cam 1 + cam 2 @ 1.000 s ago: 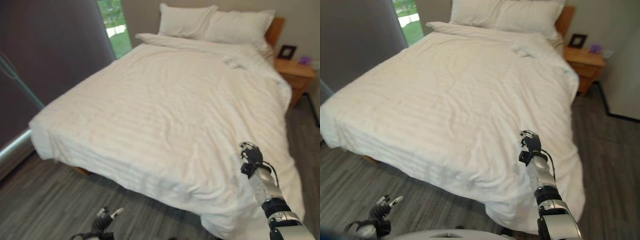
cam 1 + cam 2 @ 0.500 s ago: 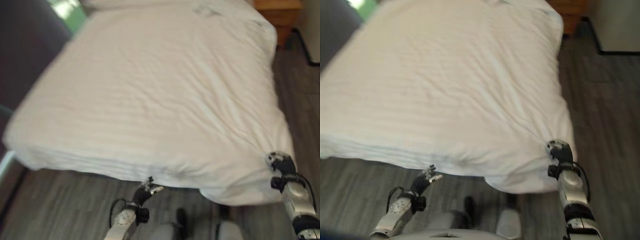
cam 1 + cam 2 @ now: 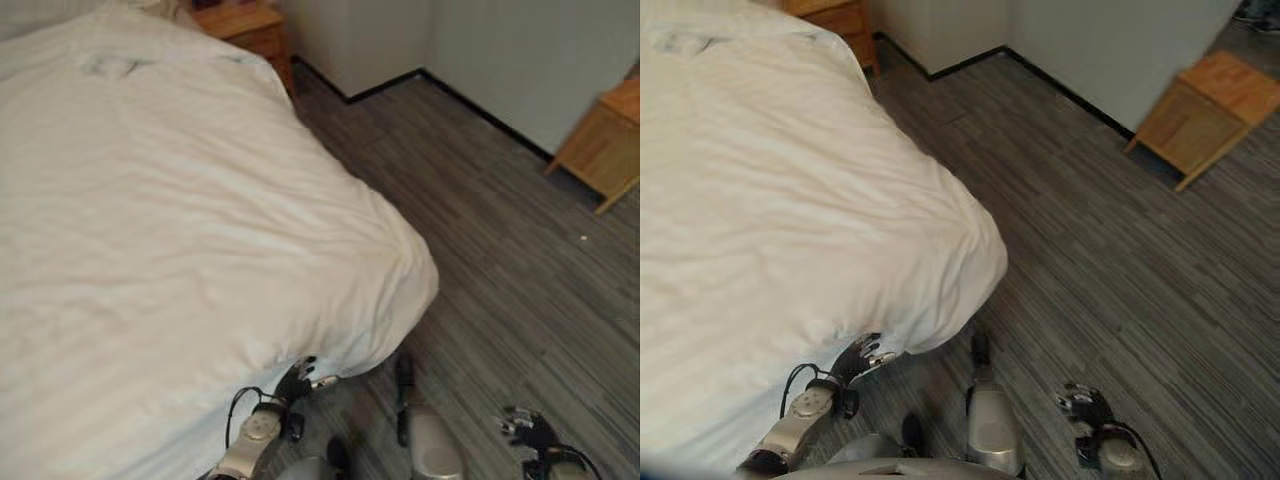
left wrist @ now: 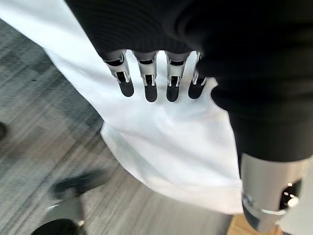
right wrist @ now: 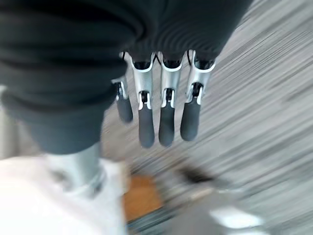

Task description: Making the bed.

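Below, we see the white duvet [image 3: 170, 240] spread over the bed, its rounded foot corner [image 3: 405, 290] hanging toward the grey plank floor [image 3: 500, 220]. We find the left hand [image 3: 297, 381] just beside the duvet's lower hanging edge; in its wrist view the fingers [image 4: 149, 85] are straight and spread, over the white cloth, holding nothing. We place the right hand [image 3: 1085, 408] low over the floor, well apart from the bed, its fingers [image 5: 165, 120] half curled, still opening, and empty. Beyond the bed stand a wooden nightstand [image 3: 240, 22] and, near the far wall, a second wooden piece [image 3: 1200, 110].
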You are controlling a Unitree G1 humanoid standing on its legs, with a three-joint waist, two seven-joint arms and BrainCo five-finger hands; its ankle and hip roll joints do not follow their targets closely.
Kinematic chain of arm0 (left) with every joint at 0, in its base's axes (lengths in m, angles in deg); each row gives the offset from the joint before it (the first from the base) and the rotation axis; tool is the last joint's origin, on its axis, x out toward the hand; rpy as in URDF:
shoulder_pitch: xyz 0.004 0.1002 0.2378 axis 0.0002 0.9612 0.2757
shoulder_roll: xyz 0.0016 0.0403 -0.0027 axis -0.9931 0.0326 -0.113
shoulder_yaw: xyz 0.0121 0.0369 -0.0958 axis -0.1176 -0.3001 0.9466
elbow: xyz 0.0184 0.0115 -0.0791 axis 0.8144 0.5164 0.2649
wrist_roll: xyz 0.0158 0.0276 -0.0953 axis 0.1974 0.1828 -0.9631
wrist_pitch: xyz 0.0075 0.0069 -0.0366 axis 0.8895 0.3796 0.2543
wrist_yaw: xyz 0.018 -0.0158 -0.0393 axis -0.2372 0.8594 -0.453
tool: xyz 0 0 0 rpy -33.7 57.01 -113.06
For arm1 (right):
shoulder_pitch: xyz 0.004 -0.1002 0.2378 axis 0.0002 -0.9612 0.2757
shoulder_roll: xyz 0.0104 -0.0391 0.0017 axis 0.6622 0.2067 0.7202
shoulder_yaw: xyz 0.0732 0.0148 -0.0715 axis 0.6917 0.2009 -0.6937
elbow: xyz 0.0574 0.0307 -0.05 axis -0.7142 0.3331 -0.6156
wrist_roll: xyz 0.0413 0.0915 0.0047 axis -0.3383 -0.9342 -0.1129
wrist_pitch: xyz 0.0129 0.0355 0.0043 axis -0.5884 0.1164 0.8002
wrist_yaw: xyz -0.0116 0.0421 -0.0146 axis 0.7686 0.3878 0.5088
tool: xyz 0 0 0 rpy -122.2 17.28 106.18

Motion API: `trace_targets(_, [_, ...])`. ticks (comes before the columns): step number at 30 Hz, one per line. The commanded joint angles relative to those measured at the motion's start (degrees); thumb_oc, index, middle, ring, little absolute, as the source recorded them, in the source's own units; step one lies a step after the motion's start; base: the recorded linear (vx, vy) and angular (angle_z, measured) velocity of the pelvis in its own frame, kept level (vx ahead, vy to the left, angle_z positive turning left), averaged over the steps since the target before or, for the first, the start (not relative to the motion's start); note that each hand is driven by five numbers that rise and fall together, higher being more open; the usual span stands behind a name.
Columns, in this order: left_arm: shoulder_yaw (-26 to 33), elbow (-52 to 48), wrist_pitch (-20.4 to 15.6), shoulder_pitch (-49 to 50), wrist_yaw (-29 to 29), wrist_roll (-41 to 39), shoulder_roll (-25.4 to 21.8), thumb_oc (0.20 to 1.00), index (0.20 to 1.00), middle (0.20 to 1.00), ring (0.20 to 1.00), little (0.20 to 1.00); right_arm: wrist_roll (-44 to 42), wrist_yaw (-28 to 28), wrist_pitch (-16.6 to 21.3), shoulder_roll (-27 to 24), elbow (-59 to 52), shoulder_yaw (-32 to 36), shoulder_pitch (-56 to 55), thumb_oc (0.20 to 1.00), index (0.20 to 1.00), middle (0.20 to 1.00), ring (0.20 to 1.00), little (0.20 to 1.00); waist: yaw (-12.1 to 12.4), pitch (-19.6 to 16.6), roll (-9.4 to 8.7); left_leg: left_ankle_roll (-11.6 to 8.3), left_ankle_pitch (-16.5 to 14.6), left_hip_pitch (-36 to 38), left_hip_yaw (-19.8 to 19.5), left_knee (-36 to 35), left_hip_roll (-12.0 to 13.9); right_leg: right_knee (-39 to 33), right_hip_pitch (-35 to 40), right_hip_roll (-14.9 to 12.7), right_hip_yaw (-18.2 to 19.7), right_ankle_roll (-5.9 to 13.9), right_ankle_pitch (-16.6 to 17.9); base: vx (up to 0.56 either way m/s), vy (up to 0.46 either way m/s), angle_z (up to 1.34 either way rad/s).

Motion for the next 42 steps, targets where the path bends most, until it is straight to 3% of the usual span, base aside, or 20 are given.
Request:
trace_targets(1, [-2.5, -5.7, -1.0, -2.0, 1.6, 3.5, -0.1, 1.0, 1.0, 1.0, 1.0, 1.0, 4.0, -1.1, 3.1, -3.1, -3.9, -0.8, 4.9, 1.0, 1.0, 1.0, 1.0, 1.0, 2.2, -1.2, 0.34, -1.04, 5.7, -2.2, -5.7, -5.2, -1.2, 1.9, 2.7, 0.8, 1.5, -2.02, 0.1, -0.2, 0.046, -0.36])
trace_targets(2, [-3.9, -7.5, -0.8, -1.8, 2.1, 3.4, 0.4, 1.0, 1.0, 1.0, 1.0, 1.0, 6.0, -1.5, 2.9, -3.3, -6.4, -2.2, 5.2, 1.0, 1.0, 1.0, 1.0, 1.0, 3.3, -2.5, 1.16, -0.73, 5.8, -2.9, -3.1, -5.2, -0.5, 4.6, 5.4, 0.1, -1.4, -2.87, -3.2, -0.21, 0.034, -0.6])
trace_targets(5, [-5.1, -8.7, -0.5, -1.7, 2.3, 2.6, 0.7, 1.0, 1.0, 1.0, 1.0, 1.0, 7.0, -1.6, 2.9, -3.3, -5.3, -3.5, 6.0, 1.0, 1.0, 1.0, 1.0, 1.0, 4.9, -3.8, 1.37, -0.59, 6.0, -3.5, 0.4, -5.3, 0.0, 6.7, 8.2, -0.6, -5.2, -2.66, -4.8, -0.09, -0.033, -0.94])
trace_targets(7, [-6.2, -10.3, 0.0, -1.7, 2.7, 1.2, 0.8, 1.0, 1.0, 1.0, 1.0, 1.0, 7.5, -1.6, 2.4, -3.0, -6.1, -4.9, 7.1, 1.0, 1.0, 1.0, 1.0, 1.0, 6.5, -4.8, 0.66, -1.88, 5.4, -3.7, 2.7, -5.6, 0.4, -0.3, 12.8, -0.1, -8.1, -1.82, -6.1, -0.08, -0.181, -0.76])
trace_targets(10, [-8.8, -11.7, -0.2, -3.1, 5.0, -0.9, 1.1, 1.0, 1.0, 1.0, 1.0, 1.0, 7.4, -1.7, 2.6, -3.6, -5.5, -6.9, 8.3, 1.0, 1.0, 1.0, 1.0, 1.0, 6.2, -6.0, 0.2, -3.4, 6.6, -4.8, 5.9, -5.4, 1.8, -11.0, 14.9, 3.4, -4.1, -2.38, -5.3, 0.0, -0.227, -1.35])
trace_targets(14, [-10.5, -15.9, -0.5, -4.6, 6.6, -2.3, 0.4, 1.0, 1.0, 1.0, 1.0, 1.0, 7.9, -2.0, 3.1, -5.3, -7.3, -6.7, 8.2, 1.0, 1.0, 1.0, 1.0, 1.0, 4.8, -5.5, 0.78, -4.53, 6.2, -4.5, 7.7, -2.2, 3.2, -14.0, 16.6, 4.7, -1.8, -3.41, -4.8, 0.0, -0.16, -0.97])
trace_targets(16, [-11.4, -19.0, -1.0, -6.2, 7.2, -2.5, 0.3, 1.0, 1.0, 1.0, 1.0, 1.0, 7.4, -1.8, 3.6, -6.0, -8.6, -6.0, 8.1, 1.0, 1.0, 1.0, 1.0, 1.0, 3.7, -4.4, 0.56, -6.2, 5.5, -6.9, 8.4, 7.0, 5.6, -15.8, 18.4, 5.9, 0.0, -4.77, -5.1, 0.05, -0.203, -0.45])
trace_targets(17, [-11.1, -20.0, -1.4, -6.8, 6.5, -2.3, 0.2, 1.0, 1.0, 1.0, 1.0, 1.0, 7.4, -1.7, 3.7, -6.3, -9.1, -6.1, 8.0, 1.0, 1.0, 1.0, 1.0, 1.0, 3.7, -3.7, 0.38, -6.95, 7.3, -8.7, 7.6, 12.2, 7.0, -16.3, 19.1, 6.6, 1.1, -5.59, -5.3, -0.09, -0.286, -0.37])
trace_targets(18, [-11.1, -21.7, -1.8, -9.1, 4.0, -0.6, 0.2, 1.0, 1.0, 1.0, 1.0, 1.0, 7.4, -1.2, 3.8, -6.9, -9.6, -6.7, 8.5, 1.0, 1.0, 1.0, 1.0, 1.0, 5.4, -1.2, -0.15, -7.6, 13.5, -14.1, 2.8, 22.3, 9.4, -16.6, 19.4, 7.6, 2.9, -7.87, -4.8, -0.09, -0.282, -0.51])
trace_targets(19, [-11.1, -21.7, -1.8, -9.2, 4.0, -0.6, 0.2, 1.0, 1.0, 1.0, 1.0, 1.0, 7.4, -1.2, 3.8, -6.9, -9.6, -6.7, 8.5, 1.0, 1.0, 1.0, 1.0, 1.0, 5.3, -1.1, 0.0, -7.72, 13.4, -14.5, 2.5, 22.9, 9.7, -16.6, 19.4, 7.8, 2.7, -7.97, -4.8, -0.09, -0.231, -0.63])
trace_targets(20, [-11.3, -21.8, -2.1, -10.8, 2.7, 1.0, 0.5, 1.0, 1.0, 1.0, 1.0, 1.0, 7.3, -1.1, 3.7, -7.2, -10.2, -7.1, 8.7, 1.0, 1.0, 1.0, 1.0, 1.0, 6.0, -0.5, -0.32, -7.15, 13.3, -16.4, -1.2, 24.6, 8.1, -16.6, 19.6, 7.7, 3.6, -8.25, -5.0, 0.07, -0.054, -0.84])
trace_targets(21, [-11.3, -20.6, -2.5, -12.6, 0.0, 4.0, 1.1, 1.0, 1.0, 1.0, 1.0, 1.0, 7.1, -1.3, 3.6, -7.3, -11.5, -7.5, 8.6, 1.0, 1.0, 1.0, 1.0, 1.0, 7.0, -0.2, -0.8, -6.19, 10.2, -20.6, -6.3, 24.2, 2.4, -16.6, 20.0, 7.5, 5.8, -7.98, -5.7, 0.07, -0.047, -0.84])
trace_targets(23, [-10.6, -21.4, -2.9, -13.3, -1.4, 5.8, 0.7, 1.0, 1.0, 1.0, 1.0, 1.0, 6.9, -1.3, 3.7, -7.3, -11.8, -7.9, 8.5, 1.0, 1.0, 1.0, 1.0, 1.0, 7.7, -0.4, -0.56, -5.34, 8.8, -22.0, -7.6, 20.5, -0.2, -16.6, 20.3, 7.8, 6.9, -7.52, -5.9, 0.15, -0.02, -0.76])
trace_targets(29, [-7.7, -19.9, -3.2, -14.4, -4.7, 2.7, 2.9, 1.0, 1.0, 1.0, 1.0, 1.0, 8.3, -0.5, 3.6, -8.5, -13.5, -7.9, 9.6, 1.0, 1.0, 1.0, 1.0, 1.0, 9.2, -1.5, 0.99, -6.23, 18.4, -23.6, -7.9, -1.0, -1.0, -16.6, 23.3, 10.2, 8.8, -6.98, -9.0, 0.37, 0.019, -0.44])
trace_targets(32, [-6.3, -20.4, -3.2, -11.7, -4.9, 1.8, 2.1, 1.0, 1.0, 1.0, 1.0, 1.0, 9.7, -0.8, 3.4, -7.3, -14.1, -8.6, 9.7, 1.0, 1.0, 1.0, 1.0, 1.0, 10.3, -3.5, -0.77, -3.52, 16.9, -21.0, -9.6, -2.9, -2.8, -13.8, 26.2, 8.6, 9.6, -6.38, -11.6, 0.5, 0.07, -0.35])
trace_targets(33, [-6.5, -19.7, -2.9, -11.5, -4.9, 2.4, 1.2, 1.0, 1.0, 1.0, 1.0, 1.0, 9.9, -1.1, 3.4, -6.1, -14.6, -9.1, 9.7, 1.0, 1.0, 1.0, 1.0, 1.0, 10.4, -3.2, -2.57, -1.43, 15.2, -17.9, -9.1, -3.5, -4.0, 1.7, 20.6, 8.1, 8.8, -3.67, -8.5, 0.48, 0.04, -0.58])
trace_targets(35, [-6.5, -19.7, -2.9, -11.6, -4.9, 2.4, 1.2, 1.0, 1.0, 1.0, 1.0, 1.0, 9.9, -1.1, 3.4, -6.1, -14.5, -9.1, 9.7, 1.0, 1.0, 1.0, 1.0, 1.0, 10.6, -3.5, -2.41, -1.46, 15.3, -18.4, -9.0, -3.4, -3.7, 1.9, 20.0, 8.3, 9.0, -3.71, -8.4, 0.34, 0.1, -0.39])
trace_targets(36, [-7.7, -18.9, -2.0, -13.0, -5.8, 3.5, 1.0, 1.0, 1.0, 1.0, 1.0, 1.0, 10.0, -1.4, 2.8, -5.5, -15.2, -9.1, 10.3, 1.0, 1.0, 1.0, 1.0, 1.0, 7.6, -0.9, -1.08, 1.12, 11.7, -10.3, -8.7, -4.5, -3.6, 24.8, 8.6, 6.4, 9.1, 1.21, 1.6, 0.43, 0.174, -0.35])
trace_targets(39, [-7.8, -18.4, -1.8, -14.0, -6.6, 3.5, 1.2, 1.0, 1.0, 1.0, 1.0, 1.0, 9.5, -1.2, 2.4, -5.1, -15.0, -8.8, 11.0, 1.0, 1.0, 1.0, 1.0, 1.0, 6.2, -0.1, 1.15, 0.99, 10.7, -6.9, -8.9, -5.7, -1.8, 27.3, 1.9, 7.0, 7.5, -0.36, -0.4, 0.47, 0.126, -0.19])
trace_targets(42, [-7.6, -18.2, -2.0, -14.3, -6.4, 2.9, 1.0, 1.0, 1.0, 1.0, 1.0, 1.0, 7.7, -1.4, 2.4, -4.7, -15.1, -7.9, 10.2, 1.0, 1.0, 1.0, 1.0, 1.0, 4.3, 0.6, 1.38, -0.42, 8.1, -3.3, -10.9, -5.9, -2.0, 15.9, -1.5, 6.5, 4.9, -2.48, -3.7, 0.43, -0.045, 0.35])
